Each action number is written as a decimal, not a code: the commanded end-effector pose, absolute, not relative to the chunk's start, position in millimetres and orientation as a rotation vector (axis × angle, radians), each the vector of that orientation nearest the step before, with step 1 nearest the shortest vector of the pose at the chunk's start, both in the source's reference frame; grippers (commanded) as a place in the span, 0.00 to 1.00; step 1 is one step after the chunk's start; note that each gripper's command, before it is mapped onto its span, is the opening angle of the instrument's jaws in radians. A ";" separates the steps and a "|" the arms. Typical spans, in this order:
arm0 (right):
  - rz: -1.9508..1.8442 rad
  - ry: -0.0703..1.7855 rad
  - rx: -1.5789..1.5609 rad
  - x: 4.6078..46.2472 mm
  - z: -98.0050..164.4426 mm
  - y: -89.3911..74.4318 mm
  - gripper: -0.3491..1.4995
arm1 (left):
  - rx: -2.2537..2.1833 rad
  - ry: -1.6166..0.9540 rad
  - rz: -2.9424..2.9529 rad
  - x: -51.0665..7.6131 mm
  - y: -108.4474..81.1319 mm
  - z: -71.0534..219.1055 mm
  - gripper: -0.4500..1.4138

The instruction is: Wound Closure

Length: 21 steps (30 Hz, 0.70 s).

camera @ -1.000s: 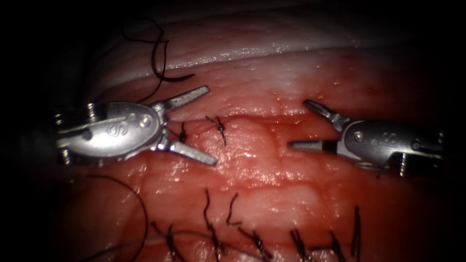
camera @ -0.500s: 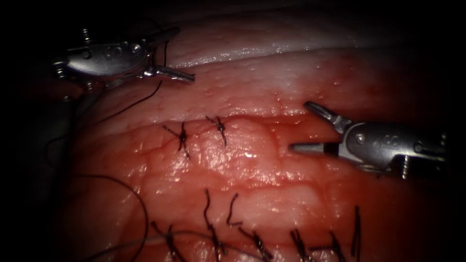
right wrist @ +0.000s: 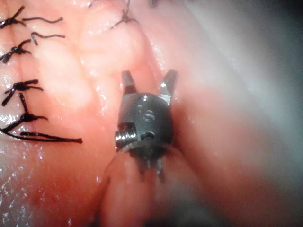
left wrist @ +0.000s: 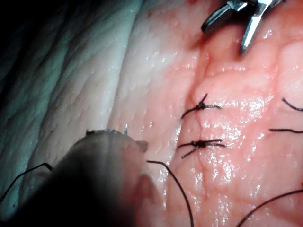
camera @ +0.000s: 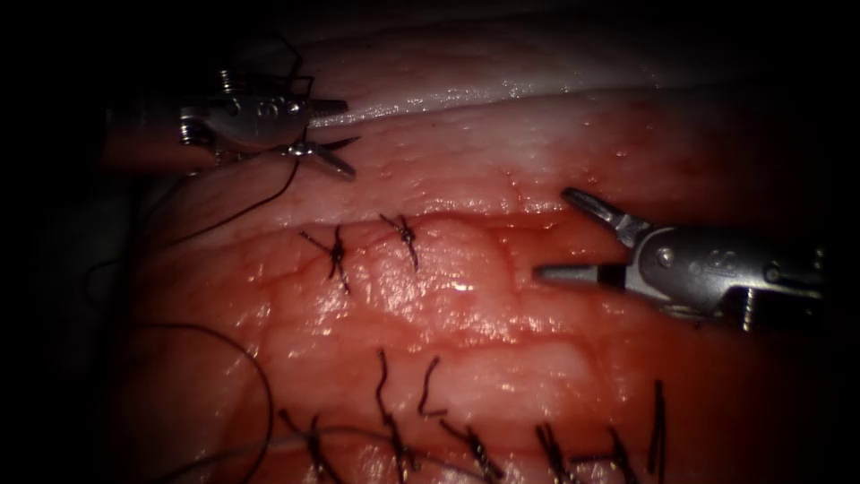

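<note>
Here the left tool, jaws apart, straddled the needle lying on the tissue upper left of the cut; the right tool hovered splayed, holding nothing; thread trailed leftward.

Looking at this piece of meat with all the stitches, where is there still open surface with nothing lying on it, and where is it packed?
Open tissue: the band between the pale upper edge and the cut, running from the left tool to the right tool, whose jaws are open and hold nothing. Another lies between the two knots and the lower stitch row. Crowded: that row, and the upper left, where the needle and thread lie.
</note>
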State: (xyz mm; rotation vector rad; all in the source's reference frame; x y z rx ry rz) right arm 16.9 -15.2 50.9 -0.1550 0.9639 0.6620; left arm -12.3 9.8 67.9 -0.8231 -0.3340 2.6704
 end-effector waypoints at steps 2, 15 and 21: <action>0.661 0.966 -0.153 17.7 51.4 -15.4 0.81 | -0.823 -0.328 2.674 -12.6 10.2 69.0 0.43; 0.664 0.960 -0.148 17.7 51.2 -14.9 0.81 | -0.945 -0.263 2.606 -12.8 10.8 66.8 0.00; 0.724 0.971 -0.098 17.6 50.8 -13.8 0.74 | -1.237 -0.061 2.572 -14.3 11.0 63.3 0.00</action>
